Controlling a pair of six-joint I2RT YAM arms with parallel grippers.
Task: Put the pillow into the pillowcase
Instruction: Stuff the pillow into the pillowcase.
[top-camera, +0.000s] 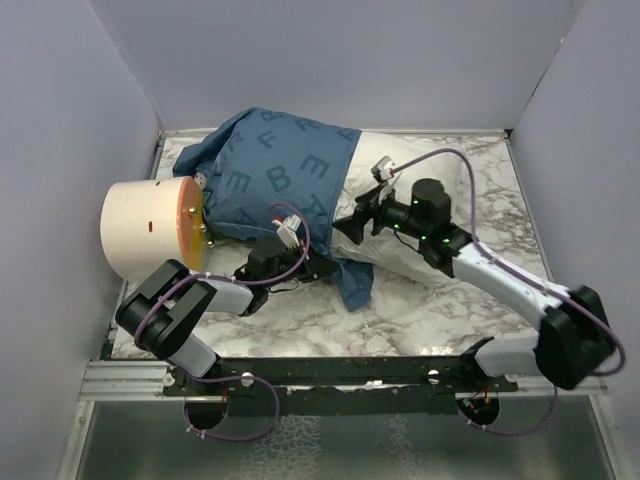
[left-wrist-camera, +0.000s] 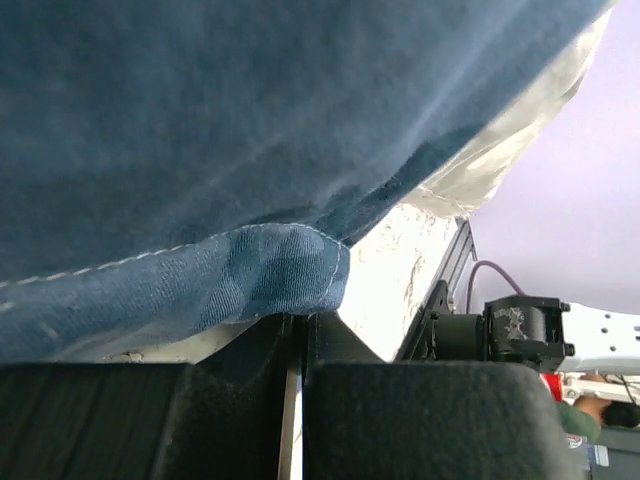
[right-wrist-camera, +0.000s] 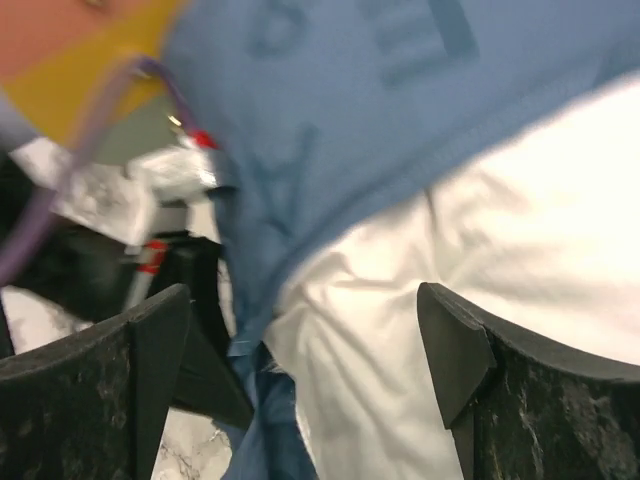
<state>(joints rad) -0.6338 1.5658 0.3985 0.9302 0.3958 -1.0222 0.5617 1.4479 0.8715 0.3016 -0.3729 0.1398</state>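
Observation:
The blue pillowcase (top-camera: 280, 175) with dark letters lies at the back left of the table. The white pillow (top-camera: 362, 160) is partly inside it and sticks out to the right. My left gripper (top-camera: 310, 262) is shut on the pillowcase's lower hem (left-wrist-camera: 290, 270) at its near edge. My right gripper (top-camera: 350, 225) is open, just above the pillow (right-wrist-camera: 480, 230) where the pillowcase's edge (right-wrist-camera: 330, 120) crosses it. White fabric lies between its fingers (right-wrist-camera: 150, 340). The pillow's logo is hidden.
A cream cylinder with an orange face (top-camera: 150, 228) stands at the left, touching the pillowcase. The marble table (top-camera: 430, 310) is boxed in by pale walls on three sides. A metal rail (top-camera: 330, 372) runs along the near edge.

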